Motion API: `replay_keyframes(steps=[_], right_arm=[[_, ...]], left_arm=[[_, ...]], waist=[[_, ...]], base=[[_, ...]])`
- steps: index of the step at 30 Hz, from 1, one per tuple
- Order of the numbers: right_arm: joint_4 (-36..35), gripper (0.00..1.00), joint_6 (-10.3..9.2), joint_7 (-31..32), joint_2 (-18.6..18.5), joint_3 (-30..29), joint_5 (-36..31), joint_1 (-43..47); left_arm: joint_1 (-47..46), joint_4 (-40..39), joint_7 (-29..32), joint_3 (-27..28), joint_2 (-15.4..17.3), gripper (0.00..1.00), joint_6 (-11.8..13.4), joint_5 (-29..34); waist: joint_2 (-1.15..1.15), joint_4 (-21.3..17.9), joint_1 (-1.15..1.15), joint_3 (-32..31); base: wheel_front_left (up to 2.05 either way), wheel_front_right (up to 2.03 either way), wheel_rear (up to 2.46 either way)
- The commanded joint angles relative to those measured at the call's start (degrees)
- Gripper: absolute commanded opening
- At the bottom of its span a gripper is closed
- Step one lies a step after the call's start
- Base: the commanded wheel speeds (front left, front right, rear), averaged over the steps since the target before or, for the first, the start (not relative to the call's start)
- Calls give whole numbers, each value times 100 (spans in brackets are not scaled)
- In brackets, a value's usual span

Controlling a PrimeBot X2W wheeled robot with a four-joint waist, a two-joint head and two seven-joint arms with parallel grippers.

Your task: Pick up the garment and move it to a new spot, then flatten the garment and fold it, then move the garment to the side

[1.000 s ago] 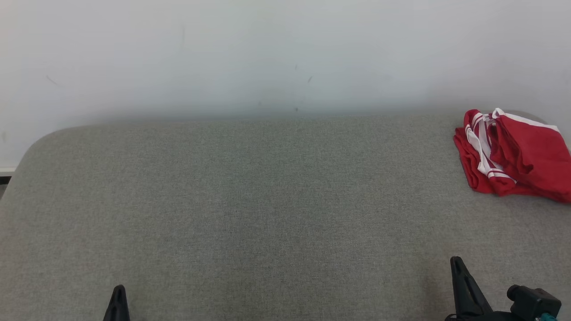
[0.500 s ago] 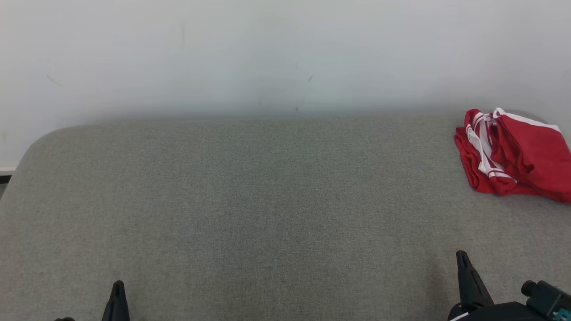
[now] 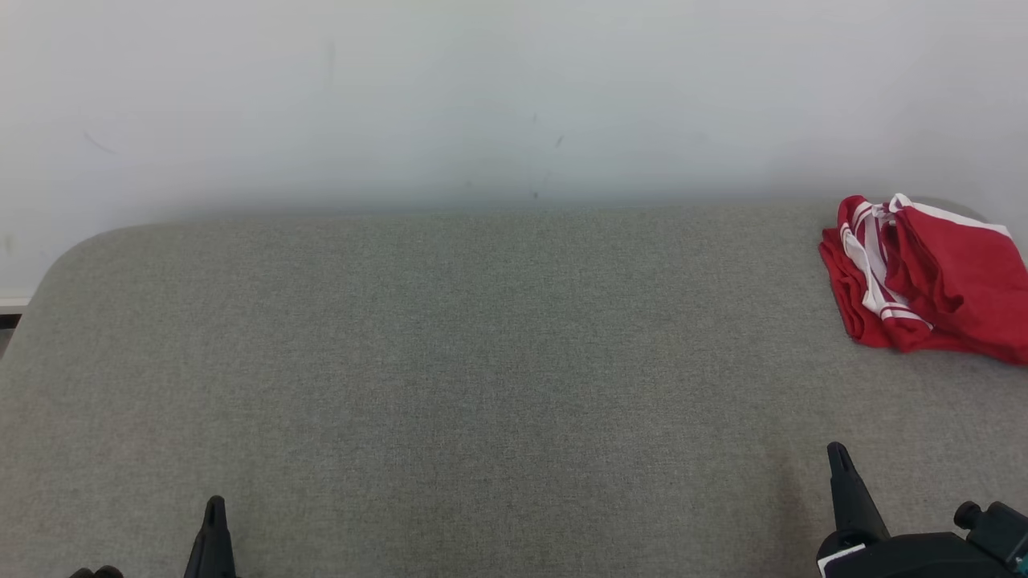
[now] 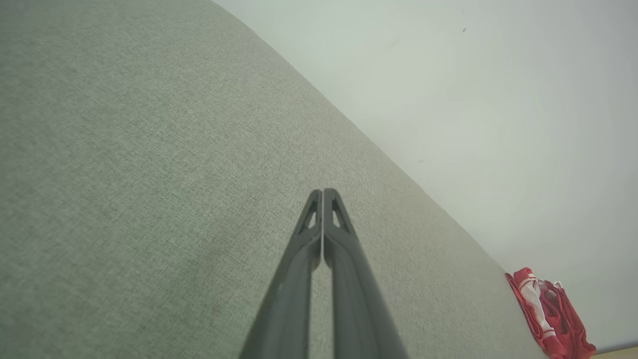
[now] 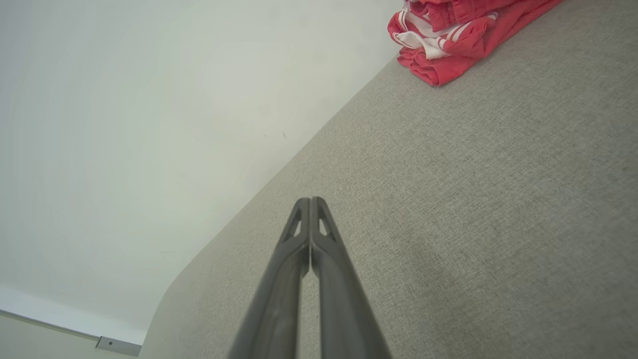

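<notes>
A red garment (image 3: 932, 277) with white stripes lies crumpled at the far right of the grey fabric surface (image 3: 482, 361), close to the wall. The same garment (image 4: 548, 319) sits at the lower right of the left wrist view, and the garment (image 5: 458, 35) lies at the top of the right wrist view. My left gripper (image 3: 214, 506) is shut and empty at the lower left, far from the cloth. My right gripper (image 3: 837, 453) is shut and empty at the lower right, well short of the garment. The left gripper (image 4: 323, 192) and the right gripper (image 5: 310, 200) have their fingertips pressed together.
A pale wall (image 3: 482, 96) rises right behind the surface's far edge. The surface's rounded left corner (image 3: 72, 249) drops off to a skirting strip (image 3: 12, 309) below.
Both grippers have crept a little farther forward over the surface, the right one also slightly to the right. The garment has stayed where it was.
</notes>
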Motion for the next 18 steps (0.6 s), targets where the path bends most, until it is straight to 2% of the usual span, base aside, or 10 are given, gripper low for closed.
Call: replay_keyframes(steps=[1,18], right_arm=[[-52,0,-4,21,-6,-35,179,-132],[32,0,-5,235,6,-131,1384,-277]], left_arm=[[-151,-51,33,42,8,0,-57,-181],[-308,-9,361,149,-79,0,-162,-1380]], waist=[[0,1,0,1],[0,10,0,15]], base=[[0,0,0],[0,0,0]])
